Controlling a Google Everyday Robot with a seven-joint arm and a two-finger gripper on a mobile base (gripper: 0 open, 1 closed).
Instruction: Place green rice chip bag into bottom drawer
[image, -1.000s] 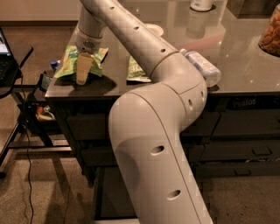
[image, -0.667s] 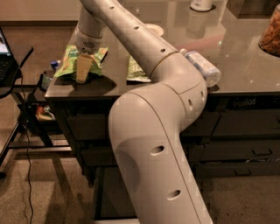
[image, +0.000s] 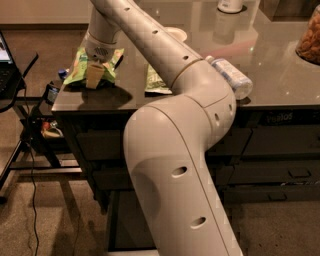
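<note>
The green rice chip bag (image: 79, 66) lies near the left end of the dark countertop (image: 270, 65), bright green and puffy. My gripper (image: 94, 75) reaches down from the long pale arm and sits on the bag's middle, touching it. The bottom drawer (image: 121, 226) shows as a dark open space low under the counter with a pale rim at the picture's bottom edge. My arm's big lower link hides most of it.
A flatter olive-green bag (image: 154, 81) lies mid-counter, partly behind my arm. A plastic water bottle (image: 231, 77) lies by the front edge. A jar (image: 309, 36) and white cup (image: 230, 5) stand farther back. A laptop stand with cables (image: 20, 115) stands to the left. Two closed drawers (image: 280, 142) face right.
</note>
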